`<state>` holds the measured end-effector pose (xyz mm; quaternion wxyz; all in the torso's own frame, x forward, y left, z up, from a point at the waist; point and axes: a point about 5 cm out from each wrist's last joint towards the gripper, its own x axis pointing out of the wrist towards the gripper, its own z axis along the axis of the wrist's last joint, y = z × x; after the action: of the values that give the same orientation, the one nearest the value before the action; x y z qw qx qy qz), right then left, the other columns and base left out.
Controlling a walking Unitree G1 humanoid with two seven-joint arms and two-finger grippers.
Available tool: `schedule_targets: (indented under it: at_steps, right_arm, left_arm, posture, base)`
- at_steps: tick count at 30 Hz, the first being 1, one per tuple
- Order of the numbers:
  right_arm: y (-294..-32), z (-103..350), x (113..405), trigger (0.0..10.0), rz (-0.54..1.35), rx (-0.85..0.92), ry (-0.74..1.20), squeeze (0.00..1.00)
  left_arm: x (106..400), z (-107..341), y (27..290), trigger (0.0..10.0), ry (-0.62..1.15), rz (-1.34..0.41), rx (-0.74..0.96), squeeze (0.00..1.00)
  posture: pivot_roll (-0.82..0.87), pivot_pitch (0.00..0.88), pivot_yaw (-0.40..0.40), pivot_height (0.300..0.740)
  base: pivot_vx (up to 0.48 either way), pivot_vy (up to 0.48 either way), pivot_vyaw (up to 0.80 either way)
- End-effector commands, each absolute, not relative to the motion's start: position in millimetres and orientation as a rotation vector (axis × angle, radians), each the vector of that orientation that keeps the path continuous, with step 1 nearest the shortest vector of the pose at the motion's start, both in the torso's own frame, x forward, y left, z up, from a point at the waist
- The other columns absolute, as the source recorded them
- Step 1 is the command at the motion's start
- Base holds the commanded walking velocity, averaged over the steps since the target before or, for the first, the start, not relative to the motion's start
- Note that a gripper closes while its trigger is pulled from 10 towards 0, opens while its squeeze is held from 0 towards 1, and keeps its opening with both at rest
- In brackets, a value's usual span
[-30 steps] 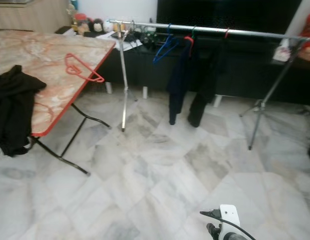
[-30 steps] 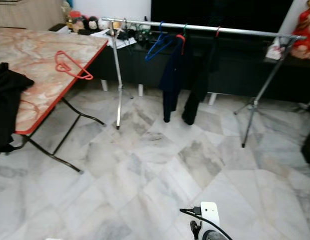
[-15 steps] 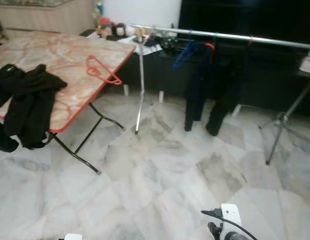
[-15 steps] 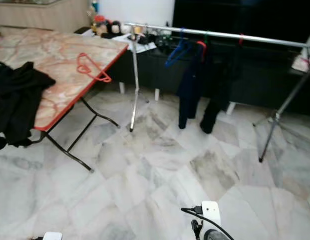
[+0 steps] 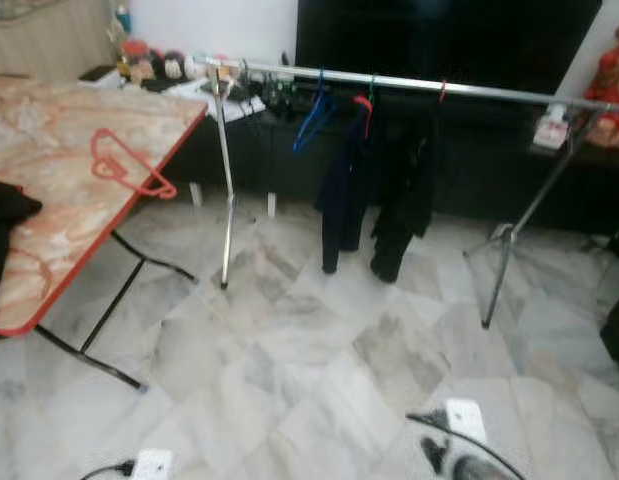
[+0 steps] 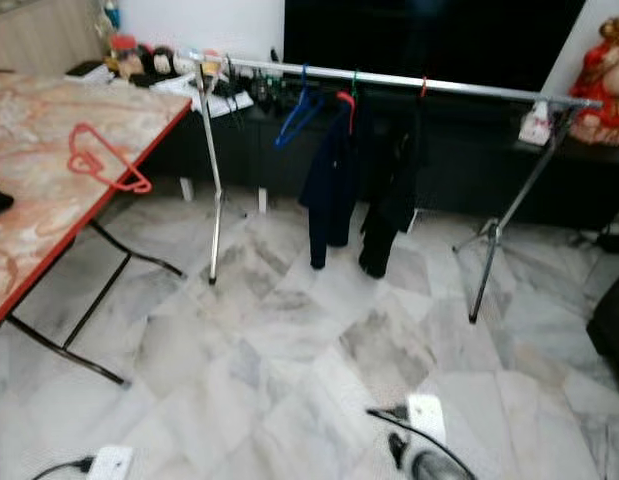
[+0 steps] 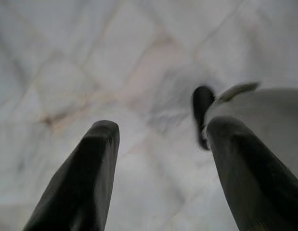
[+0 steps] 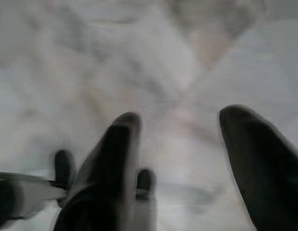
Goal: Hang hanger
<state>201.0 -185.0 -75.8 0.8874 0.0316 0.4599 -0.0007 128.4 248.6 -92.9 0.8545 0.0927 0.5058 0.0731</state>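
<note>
A red hanger (image 5: 129, 165) is laid on the table (image 5: 49, 210); the rail (image 5: 409, 85) is hung with clothes; both grippers (image 7: 158, 159) (image 8: 187, 149) are held spread, empty.

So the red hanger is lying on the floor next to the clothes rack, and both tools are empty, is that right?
Not quite. The red hanger lies on the marble-patterned table, near its red edge, not on the floor; the left eye view shows it. The rest holds: the clothes rack stands beside the table, and the wrist views show the left tool and right tool open and empty over the floor.
</note>
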Motion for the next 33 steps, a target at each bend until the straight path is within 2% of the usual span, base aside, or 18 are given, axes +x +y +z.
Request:
schedule_targets:
  at_steps: [1,12,22,28,31,33]
  right_arm:
    - [-200.2,-77.2,194.2,10.0,-0.046,0.058,0.964,0.00]
    - [-201.3,-76.8,194.4,10.0,-0.035,0.047,0.965,0.00]
    - [-200.9,-77.6,193.1,10.0,-0.033,0.048,0.970,0.00]
    - [-200.6,-77.7,193.0,10.0,-0.035,0.048,0.970,0.00]
    - [-200.6,-77.7,192.9,10.0,-0.035,0.048,0.970,0.00]
    - [-200.9,-77.7,192.9,10.0,-0.032,0.047,0.970,0.00]
  left_arm:
    - [129.1,-94.1,243.5,10.0,1.058,0.148,0.165,0.00]
    - [123.5,-93.0,253.0,10.0,1.066,0.159,0.167,0.00]
    - [127.4,-97.8,230.8,10.0,1.066,0.131,0.161,0.00]
    - [127.0,-98.2,229.6,10.0,1.068,0.129,0.162,0.00]
    - [125.1,-97.9,233.3,10.0,1.069,0.133,0.163,0.00]
    - [119.0,-95.3,249.5,10.0,1.072,0.151,0.169,0.00]
  posture:
    - [0.00,0.000,-0.063,0.740]
    - [-0.01,0.000,-0.073,0.740]
    - [-0.01,0.000,-0.069,0.740]
    - [-0.02,0.000,-0.068,0.740]
    - [-0.02,0.000,-0.068,0.740]
    - [-0.01,0.000,-0.069,0.740]
  base:
    - [0.330,0.000,0.00]
    - [0.329,0.000,0.00]
    - [0.329,0.000,0.00]
    - [0.336,0.000,0.00]
    - [0.345,0.000,0.00]
    - [0.352,0.000,0.00]
